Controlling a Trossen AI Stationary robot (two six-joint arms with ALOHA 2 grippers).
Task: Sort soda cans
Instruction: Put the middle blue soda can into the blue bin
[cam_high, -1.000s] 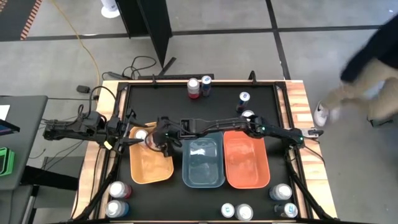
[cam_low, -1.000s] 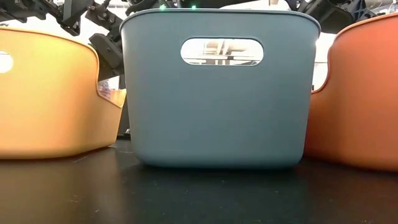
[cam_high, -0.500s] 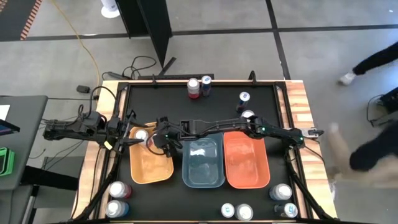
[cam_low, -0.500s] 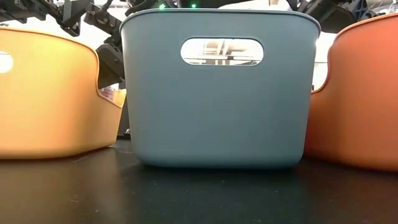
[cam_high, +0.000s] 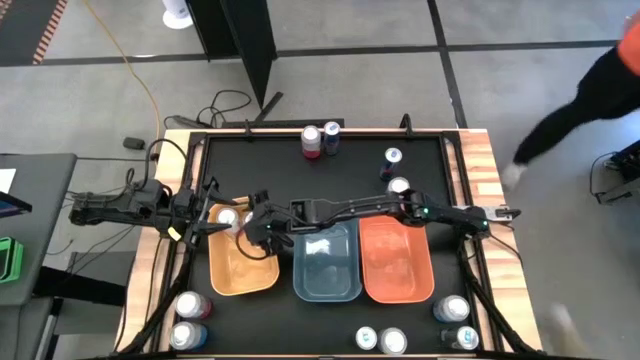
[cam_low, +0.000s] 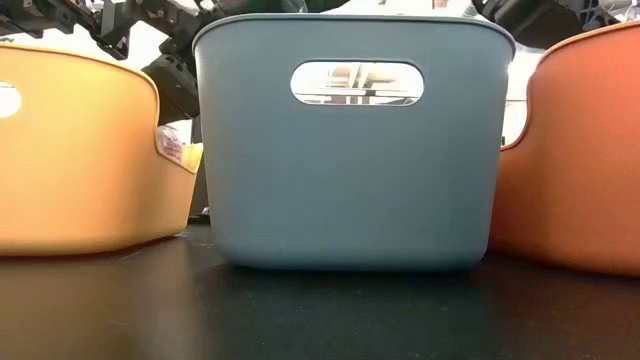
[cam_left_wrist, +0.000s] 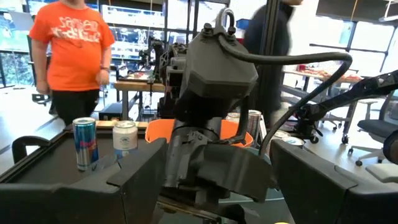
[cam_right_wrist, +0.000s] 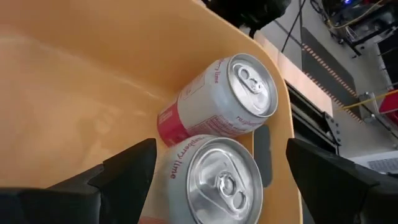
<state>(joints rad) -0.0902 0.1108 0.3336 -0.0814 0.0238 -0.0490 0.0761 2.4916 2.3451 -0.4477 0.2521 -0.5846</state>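
Revealing 2 cans (cam_right_wrist: 217, 109) in orange bin (cam_right_wrist: 93, 74).

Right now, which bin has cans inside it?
The orange bin on the table's left: two cans lie in it. The blue and red-orange bins beside it look empty.

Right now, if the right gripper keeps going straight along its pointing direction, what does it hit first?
Likely the nearer soda can, standing between the right gripper's open fingers in the orange bin. A second can lies just beyond, against the bin wall. Depth is hard to judge.
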